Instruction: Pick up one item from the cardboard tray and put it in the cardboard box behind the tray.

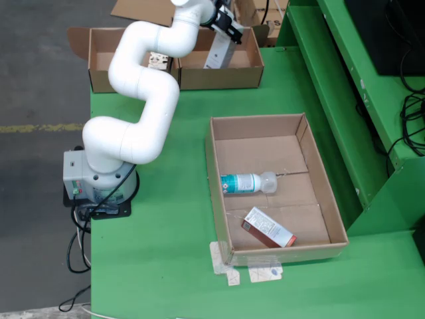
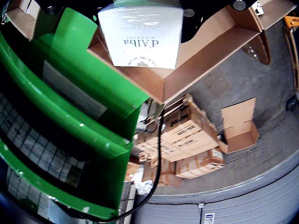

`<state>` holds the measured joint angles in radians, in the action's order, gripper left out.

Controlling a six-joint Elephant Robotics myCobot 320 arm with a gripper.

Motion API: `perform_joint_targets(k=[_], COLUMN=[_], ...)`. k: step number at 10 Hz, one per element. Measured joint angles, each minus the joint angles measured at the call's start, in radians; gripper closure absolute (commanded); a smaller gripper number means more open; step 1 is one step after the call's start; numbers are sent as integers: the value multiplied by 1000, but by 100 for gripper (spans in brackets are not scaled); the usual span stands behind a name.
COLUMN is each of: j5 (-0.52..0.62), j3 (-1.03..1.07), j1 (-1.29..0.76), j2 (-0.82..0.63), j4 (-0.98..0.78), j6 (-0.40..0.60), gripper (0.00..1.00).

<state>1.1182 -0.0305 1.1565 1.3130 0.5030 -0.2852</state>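
At the top centre of the gripper view your white carton (image 2: 141, 35) reads "d'Alba" upside down, pinched by the gripper (image 1: 224, 30) over the cardboard box (image 1: 222, 68) at the top of the fixed view. Lower right, the cardboard tray (image 1: 221, 193) holds a bottle (image 1: 248, 182) and a red-ended carton (image 1: 268, 227).

Arm (image 1: 143, 86) folded in an S from base (image 1: 99, 183) at table's left edge in fixed view, reaching up toward top of frame. Gripper (image 1: 224, 26) at far end, black, angled down-right. Clamped on white carton (image 2: 142, 35) (fills wrist view top centre, fingers mostly hidden behind it).
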Motion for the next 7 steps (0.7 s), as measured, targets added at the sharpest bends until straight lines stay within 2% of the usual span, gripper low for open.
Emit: perform_joint_targets(k=[2,6,7], j5=[-115,-120,-120], j3=[0,0,0], j1=[0,0,0], j2=[8,8,8], j4=[0,0,0], j6=[-2,-2,-2], gripper=[100,100,90])
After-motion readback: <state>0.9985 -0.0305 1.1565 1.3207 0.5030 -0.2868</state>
